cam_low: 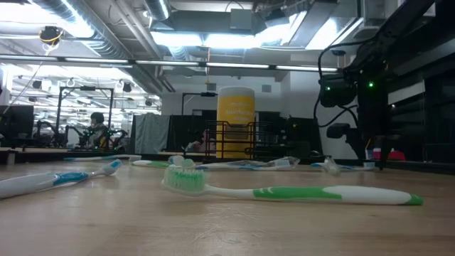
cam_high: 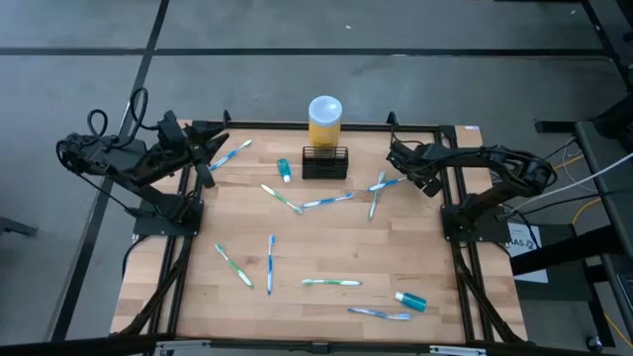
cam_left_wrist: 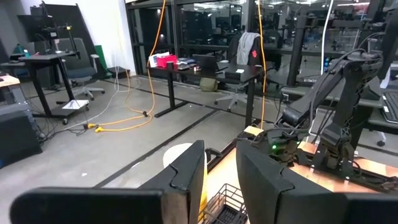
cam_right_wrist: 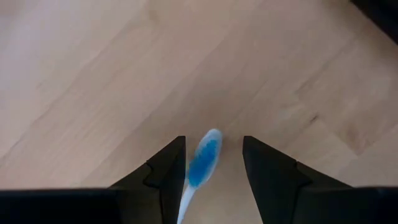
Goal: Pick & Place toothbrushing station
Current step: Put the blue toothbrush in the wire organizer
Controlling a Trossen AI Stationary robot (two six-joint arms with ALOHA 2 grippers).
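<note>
Your right gripper (cam_right_wrist: 213, 163) was spread around a blue toothbrush (cam_right_wrist: 202, 163); you needed it centred before pinching, then the holder (cam_high: 324, 162).

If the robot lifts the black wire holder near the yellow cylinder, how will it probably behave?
The black wire holder is open mesh, so it is probably light and stiff. Its boxy form makes rolling unlikely, though a high push might tip it. It stands right beside the yellow cylinder, which could get nudged.

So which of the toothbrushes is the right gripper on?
The blue-and-white toothbrush near the table's right edge: its head lies between the open fingers of the right gripper. The other brushes lie farther off.
</note>
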